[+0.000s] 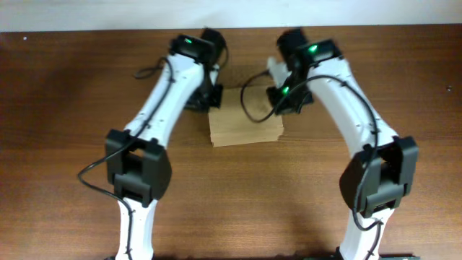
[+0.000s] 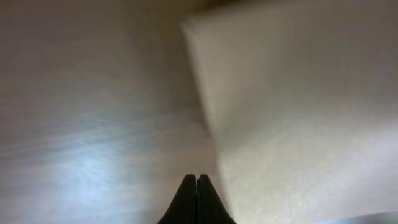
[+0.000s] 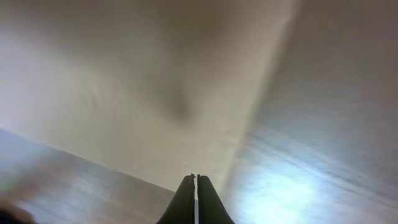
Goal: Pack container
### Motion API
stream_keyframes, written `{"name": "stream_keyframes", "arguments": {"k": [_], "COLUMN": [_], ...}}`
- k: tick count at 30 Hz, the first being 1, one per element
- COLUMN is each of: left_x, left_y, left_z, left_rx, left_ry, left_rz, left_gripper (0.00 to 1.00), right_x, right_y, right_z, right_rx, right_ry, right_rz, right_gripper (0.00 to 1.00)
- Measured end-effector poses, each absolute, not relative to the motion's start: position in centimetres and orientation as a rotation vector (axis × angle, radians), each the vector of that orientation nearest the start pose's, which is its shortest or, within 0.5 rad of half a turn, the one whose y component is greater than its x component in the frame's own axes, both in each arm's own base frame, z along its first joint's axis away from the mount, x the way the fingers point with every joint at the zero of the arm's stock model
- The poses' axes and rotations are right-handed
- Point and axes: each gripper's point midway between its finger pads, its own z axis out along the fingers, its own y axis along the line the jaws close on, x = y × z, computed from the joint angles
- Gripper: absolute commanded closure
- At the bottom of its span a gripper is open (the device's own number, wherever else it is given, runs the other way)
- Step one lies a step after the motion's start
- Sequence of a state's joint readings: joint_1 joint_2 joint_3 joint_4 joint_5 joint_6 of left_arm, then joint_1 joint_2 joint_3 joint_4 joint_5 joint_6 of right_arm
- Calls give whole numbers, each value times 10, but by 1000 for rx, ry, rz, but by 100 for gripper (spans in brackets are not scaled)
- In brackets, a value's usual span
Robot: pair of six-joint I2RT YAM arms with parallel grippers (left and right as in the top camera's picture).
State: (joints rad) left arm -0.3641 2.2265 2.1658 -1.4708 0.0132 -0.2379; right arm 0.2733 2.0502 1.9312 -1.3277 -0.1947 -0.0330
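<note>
The tan cardboard container (image 1: 245,119) lies flat and closed on the wooden table between my two arms. My left gripper (image 1: 206,97) is at its left far edge; in the left wrist view its fingers (image 2: 196,180) are shut with nothing between them, just beside the box's edge (image 2: 298,106). My right gripper (image 1: 283,97) is at the box's right far corner; in the right wrist view its fingers (image 3: 196,180) are shut and empty, right at the box's edge (image 3: 155,81). Both wrist views are blurred. No markers show.
Black cables loop over the box's far right corner. The pale wall runs along the table's far side.
</note>
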Motion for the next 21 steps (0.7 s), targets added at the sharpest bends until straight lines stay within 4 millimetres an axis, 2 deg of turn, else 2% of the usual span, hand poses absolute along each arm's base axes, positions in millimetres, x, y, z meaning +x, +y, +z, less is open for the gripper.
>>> {"name": "stream_keyframes", "arguments": {"k": [1,2,3,6,9,11,13,14,15,17,19,20,21], "left_x": [417,429,433,447,445,436,426,421,416,406,398,395,391], "left_y": [-152,-138,-132,-90,-41,-14,4,10,15,25,31,34,36], "left_z": [133,155,163,227,296,337,369,383,396,415,428,434,438], "left_rx": [162,102,79,-62,-195,-251,-280,-296,-307,-324,-332,-341,-345], "left_ry": [3072,3015,2992,2837,2661,2543,2448,2407,2368,2307,2266,2248,2234], "left_rz": [-54,-77,-87,-121,-129,-118,-106,-104,-101,-93,-83,-81,-78], "left_gripper": [98,98,99,98,96,90,55,42,34,28,13,2,0], "right_x": [406,418,423,444,458,464,464,461,456,443,426,415,408], "right_y": [141,133,130,107,83,70,61,59,57,56,55,54,53], "right_z": [149,169,177,229,286,329,375,395,417,453,487,508,520], "right_rx": [-453,-408,-393,-305,-232,-198,-178,-174,-172,-170,-169,-179,-175], "right_ry": [2958,2911,2887,2762,2611,2486,2350,2289,2224,2116,2013,1945,1906], "right_rz": [317,313,313,298,274,254,239,233,228,222,219,209,209], "right_gripper": [96,96,96,96,96,96,95,93,91,82,60,53,46]}}
